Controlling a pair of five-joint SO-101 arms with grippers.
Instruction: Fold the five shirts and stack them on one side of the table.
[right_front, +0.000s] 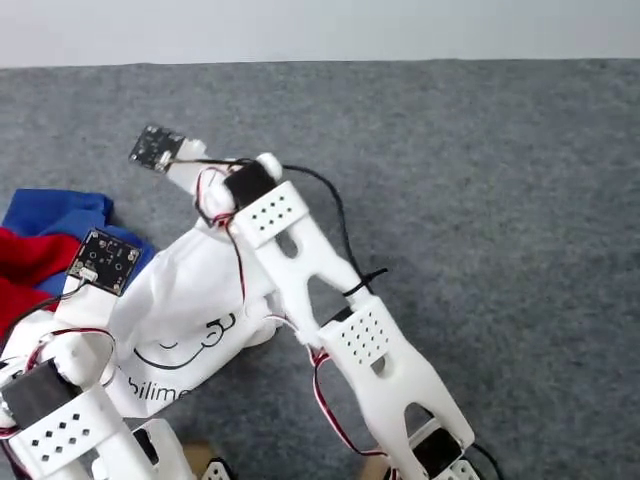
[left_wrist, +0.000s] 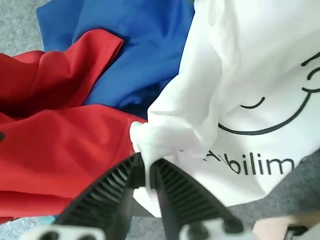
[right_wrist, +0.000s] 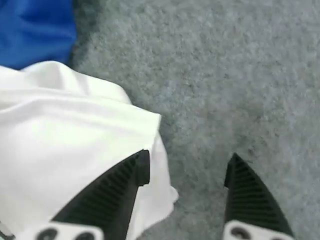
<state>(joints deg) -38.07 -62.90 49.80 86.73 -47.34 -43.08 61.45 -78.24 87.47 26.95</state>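
Overhead, two robot arms are working at a grey, carpet-textured counter (right_front: 500, 180). A white shirt (right_front: 190, 290) with a black line drawing is lying crumpled on the left arm's side. It is partly overlapping a red shirt (right_front: 30, 255) and a blue shirt (right_front: 60, 212), which are bunched together at the counter's edge. None of these three is looking folded, and no stack is forming yet.

The left gripper (left_wrist: 146, 167) is pinching a gathered fold at the white shirt's edge, just beside the red cloth, with its fingers nearly closed on the fabric. The right gripper (right_wrist: 189, 162) is hovering at the shirt's far edge with its fingers spread wide and holding nothing. One finger is sitting over the white hem and the other over bare counter.

The cloth is looking light, limp and quick to crease, so it is likely to sag and drag rather than keep a shape. A hem, shoulder seam or corner, taken by both arms well apart, is probably offering the surest hold. A pinch through a bunched middle is risking catching two layers or pulling the red shirt along.
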